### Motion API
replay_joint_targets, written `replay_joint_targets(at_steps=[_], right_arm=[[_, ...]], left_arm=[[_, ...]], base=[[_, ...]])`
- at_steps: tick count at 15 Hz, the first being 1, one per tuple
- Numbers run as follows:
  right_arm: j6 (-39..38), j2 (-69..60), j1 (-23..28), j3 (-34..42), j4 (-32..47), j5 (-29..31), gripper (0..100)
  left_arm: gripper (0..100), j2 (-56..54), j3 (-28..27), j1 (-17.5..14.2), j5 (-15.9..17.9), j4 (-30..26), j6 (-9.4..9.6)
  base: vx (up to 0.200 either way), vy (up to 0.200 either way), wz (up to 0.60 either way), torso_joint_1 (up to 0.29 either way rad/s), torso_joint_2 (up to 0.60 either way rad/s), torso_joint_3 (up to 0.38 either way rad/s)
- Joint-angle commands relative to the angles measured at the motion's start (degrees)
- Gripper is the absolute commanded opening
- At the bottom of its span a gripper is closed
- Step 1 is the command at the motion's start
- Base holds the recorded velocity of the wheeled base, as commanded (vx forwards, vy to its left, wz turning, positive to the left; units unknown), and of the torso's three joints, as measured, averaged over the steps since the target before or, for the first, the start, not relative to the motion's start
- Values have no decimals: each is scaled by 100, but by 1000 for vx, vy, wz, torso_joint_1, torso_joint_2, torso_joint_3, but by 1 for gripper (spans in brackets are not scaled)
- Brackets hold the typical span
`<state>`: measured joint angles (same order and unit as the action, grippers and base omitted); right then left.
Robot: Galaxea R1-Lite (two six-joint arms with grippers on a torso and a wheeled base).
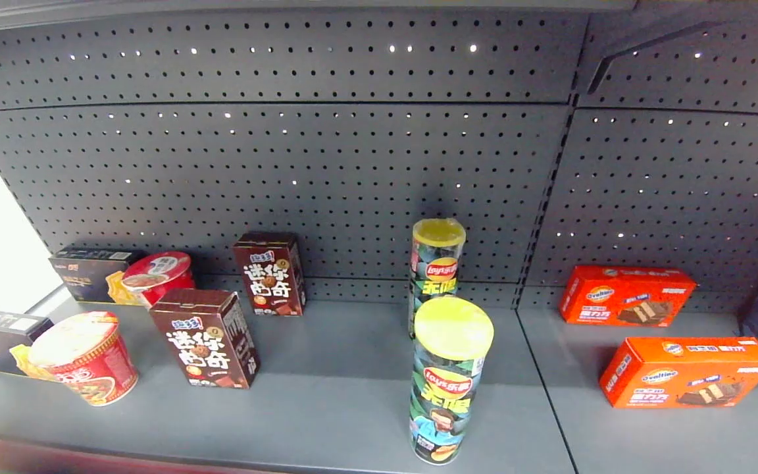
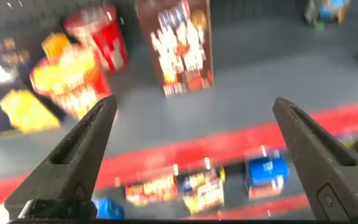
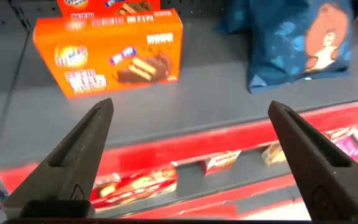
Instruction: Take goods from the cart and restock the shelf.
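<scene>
Head view, two chip cans point(image 1: 439, 276) point(image 1: 448, 388), two orange boxes point(image 1: 626, 296) point(image 1: 685, 372), left pincer point(image 2: 194, 102) wide, right pincer point(image 3: 190, 104) wide

Matte black left gripper point(image 2: 194, 102): two wedge-shaped fingers point(image 2: 73, 162) tapering to pointed tips, flat angled faces, small round hole near one base. Same black right gripper point(image 3: 191, 106): tapered fingers point(image 3: 316, 162), round hole low on each.

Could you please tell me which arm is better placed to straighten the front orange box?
Right, probably. The right gripper hangs open facing the front orange box; the left gripper, also open, faces the brown box and red cup at the other end of the shelf.
</scene>
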<state>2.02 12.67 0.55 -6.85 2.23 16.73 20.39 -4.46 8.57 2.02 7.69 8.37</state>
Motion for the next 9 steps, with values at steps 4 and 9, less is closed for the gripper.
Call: replay_joint_targets(at_steps=[4, 9], right_arm=[[263, -1240, -46, 457, -82, -1013, 100], [193, -1240, -46, 465, -100, -1005, 100]], left_arm=[[100, -1512, 402, -13, 44, -620, -11], [100, -1512, 393, -13, 176, -602, -389]], base=[[0, 0, 0, 0, 0, 0], [0, 0, 0, 0, 0, 0]])
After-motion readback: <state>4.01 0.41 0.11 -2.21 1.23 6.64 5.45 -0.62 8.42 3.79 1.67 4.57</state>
